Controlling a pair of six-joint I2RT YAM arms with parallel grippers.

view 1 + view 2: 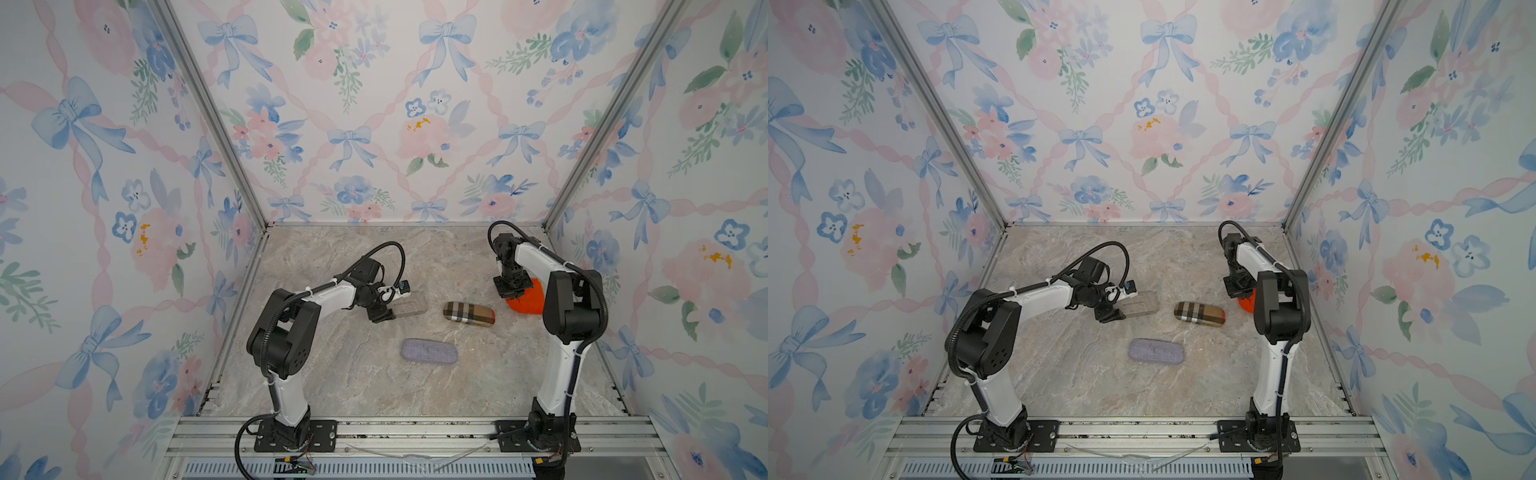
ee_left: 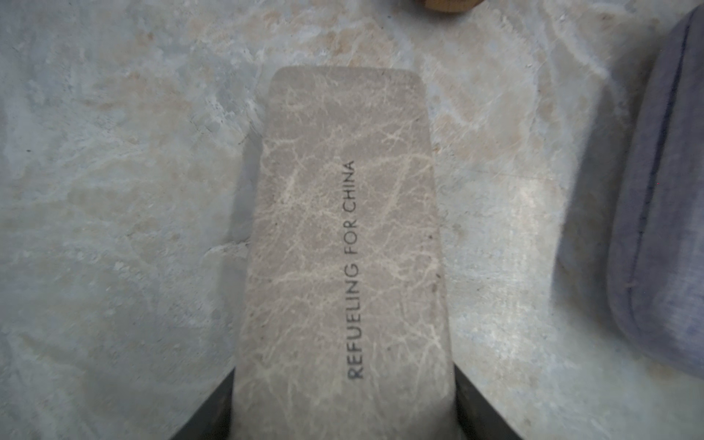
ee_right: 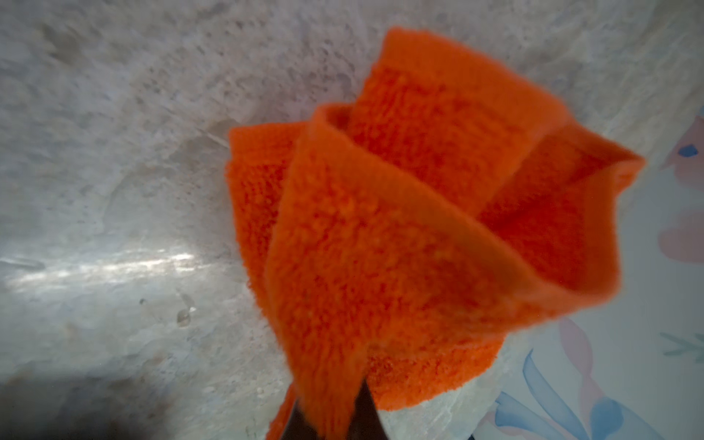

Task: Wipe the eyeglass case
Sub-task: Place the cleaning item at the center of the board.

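Eyeglass case (image 2: 343,228) edges seemingly gripped by left fingers (image 2: 476,415).

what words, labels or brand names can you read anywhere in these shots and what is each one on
"REFUELING FOR CHINA": dark capitals running lengthwise on the top face of the marble-patterned case, sharp in the left wrist view.
In both top views that same print is too small to read.
No text shows on the plaid case, the grey case or the orange cloth.
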